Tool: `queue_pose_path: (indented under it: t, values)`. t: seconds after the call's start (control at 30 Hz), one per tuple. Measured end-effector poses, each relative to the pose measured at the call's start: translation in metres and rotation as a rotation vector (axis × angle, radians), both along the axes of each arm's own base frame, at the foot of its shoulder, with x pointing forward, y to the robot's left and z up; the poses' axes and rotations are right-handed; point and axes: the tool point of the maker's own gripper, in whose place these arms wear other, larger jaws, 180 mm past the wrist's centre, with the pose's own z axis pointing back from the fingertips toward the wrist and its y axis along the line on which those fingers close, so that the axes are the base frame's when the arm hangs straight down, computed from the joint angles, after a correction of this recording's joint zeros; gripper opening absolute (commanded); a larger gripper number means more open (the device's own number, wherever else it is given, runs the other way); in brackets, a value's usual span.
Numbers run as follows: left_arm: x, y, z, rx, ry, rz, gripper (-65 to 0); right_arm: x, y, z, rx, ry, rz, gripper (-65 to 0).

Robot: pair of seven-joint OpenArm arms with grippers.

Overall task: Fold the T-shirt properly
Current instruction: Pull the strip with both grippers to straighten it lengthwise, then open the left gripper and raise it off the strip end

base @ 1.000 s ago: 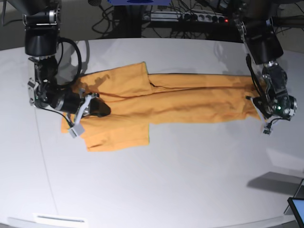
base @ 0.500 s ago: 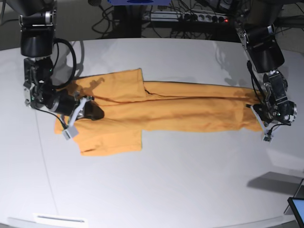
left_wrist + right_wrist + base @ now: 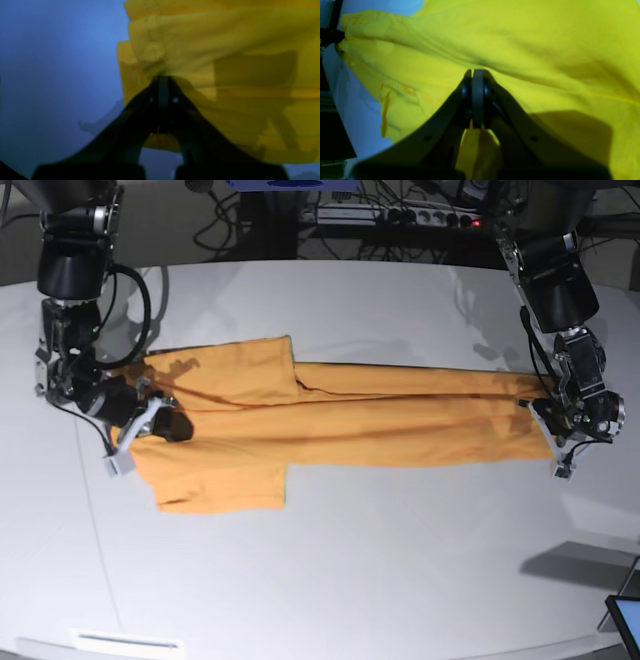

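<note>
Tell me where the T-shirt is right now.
In the base view the T-shirt lies stretched across the table's middle, between the right gripper and left gripper.

Both arms are built of black cylindrical housings with silver metal brackets lower down, and loose black cables loop beside them. The right arm [image 3: 72, 310] carries a thick black cable curling off its side and a small white piece near its wrist. The left arm [image 3: 560, 300] has a wide black upper casing, and a tiny green light shows low on its wrist. Each gripper has two dark, wedge-shaped fingers [image 3: 450, 112] with small round holes; the left gripper's fingers [image 3: 140, 112] look black too.
</note>
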Motion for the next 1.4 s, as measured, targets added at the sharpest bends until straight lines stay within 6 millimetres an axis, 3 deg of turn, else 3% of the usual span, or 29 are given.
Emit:
queue_pose_path:
  t: [1.0,1.13,1.23,1.4]
  values:
    - [-0.007,-0.006,0.016,0.049,-0.037,-0.04,-65.0,-0.014,-0.005,0.013,-0.151,-0.006,0.08,-64.3]
    - [-0.003,-0.005,0.023,0.057,-0.055,-0.04,-58.8,-0.012,-0.002,0.031,-0.186,-0.069,0.103,-64.0]
    - [0.004,-0.006,0.043,0.094,-0.107,-0.06,-49.7,-0.007,0.002,0.047,-0.197,-0.126,0.111,-63.7]
    - [0.005,-0.006,0.066,0.14,-0.125,-0.055,-37.1,-0.006,0.003,0.054,-0.204,-0.147,0.115,-63.0]
